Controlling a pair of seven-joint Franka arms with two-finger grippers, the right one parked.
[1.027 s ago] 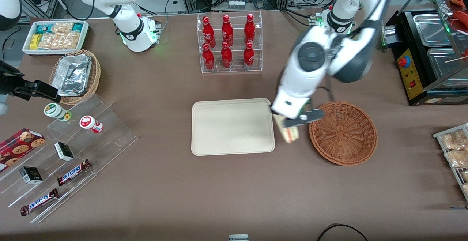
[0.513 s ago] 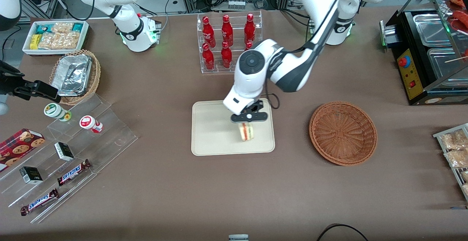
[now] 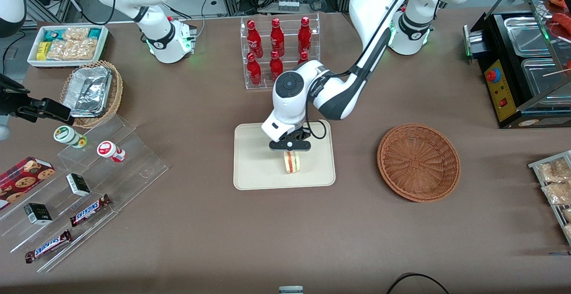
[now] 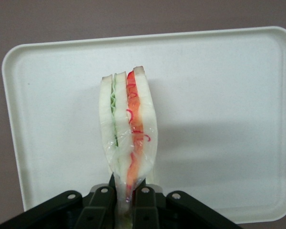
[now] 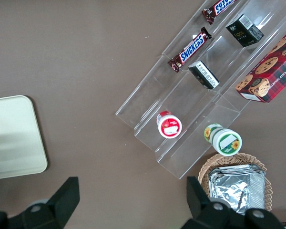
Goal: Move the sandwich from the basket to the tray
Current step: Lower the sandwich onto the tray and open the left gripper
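Gripper [image 3: 290, 146] has moved off the basket [image 3: 418, 162] and now hangs mid-frame above the tray [image 3: 254, 169], clamped on the sandwich [image 3: 291, 162]. Transfer nearly done; lowering and release remain.

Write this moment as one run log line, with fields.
phase: placing | gripper: shut on sandwich, over tray | basket: empty

A robot lab mocked up as a snack shop: racked cola bottles [image 3: 276, 53], shelved Snickers bars [image 3: 89, 210], cable clutter.
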